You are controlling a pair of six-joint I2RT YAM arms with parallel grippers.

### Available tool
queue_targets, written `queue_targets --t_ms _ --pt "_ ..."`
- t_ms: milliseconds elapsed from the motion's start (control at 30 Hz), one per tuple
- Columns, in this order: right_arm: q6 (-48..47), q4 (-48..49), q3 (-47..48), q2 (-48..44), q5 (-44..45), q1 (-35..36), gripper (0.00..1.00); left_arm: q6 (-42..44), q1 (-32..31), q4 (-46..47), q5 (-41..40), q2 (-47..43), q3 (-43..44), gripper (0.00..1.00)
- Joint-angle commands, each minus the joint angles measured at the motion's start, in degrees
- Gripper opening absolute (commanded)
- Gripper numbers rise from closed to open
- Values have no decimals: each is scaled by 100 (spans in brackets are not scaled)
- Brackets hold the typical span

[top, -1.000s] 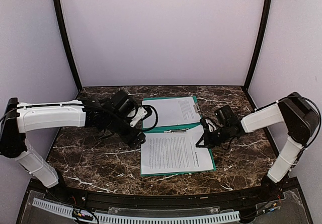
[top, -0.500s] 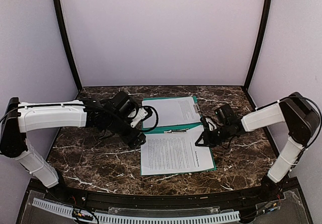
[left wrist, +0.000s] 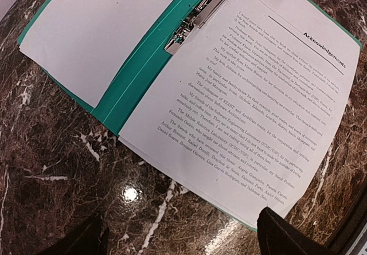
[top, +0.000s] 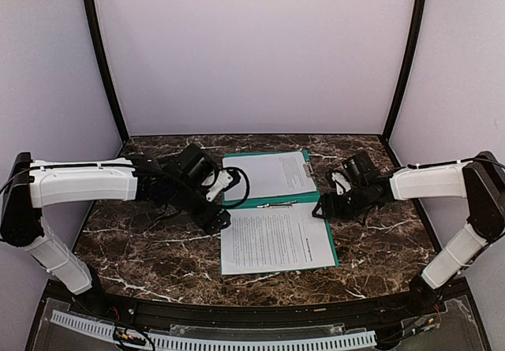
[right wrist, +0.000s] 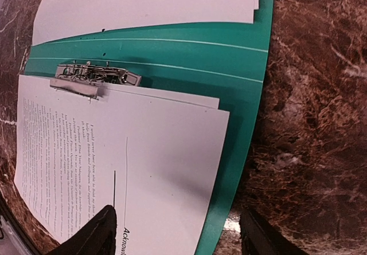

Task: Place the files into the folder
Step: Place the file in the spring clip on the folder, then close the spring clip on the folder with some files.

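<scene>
Teal folder lies open on the counter, with files on both panels and the near sheet at the clip. Your right hand has just released that sheet and drawn back, fingers spread. Left hand hovers released. Only closing looks left.

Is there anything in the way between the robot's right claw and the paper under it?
Nothing visible. The open right gripper hovers at the right edge of the near sheet, which lies in the folder, tucked under the metal clip. Only paper and folder show between its fingers.
</scene>
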Motion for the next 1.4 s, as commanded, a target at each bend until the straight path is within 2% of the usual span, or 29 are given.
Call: queue_targets --t_ms 0,133,400,733,1367 --pt "-243 -346 320 -311 631 -20 75 -378 -62 541 582 112 -276 90" --pt "-347 -202 574 -126 461 -10 78 -831 -88 1389 1543 310 -508 89" --pt "-393 305 1214 773 -195 41 79 -1434 -236 2265 2274 1131 -454 87" --pt "-389 484 1592 1468 -530 186 77 -1660 -495 2477 2506 1735 -181 85" --pt "-274 684 1690 1876 -934 223 77 -1714 -527 2393 2371 2120 -230 82"
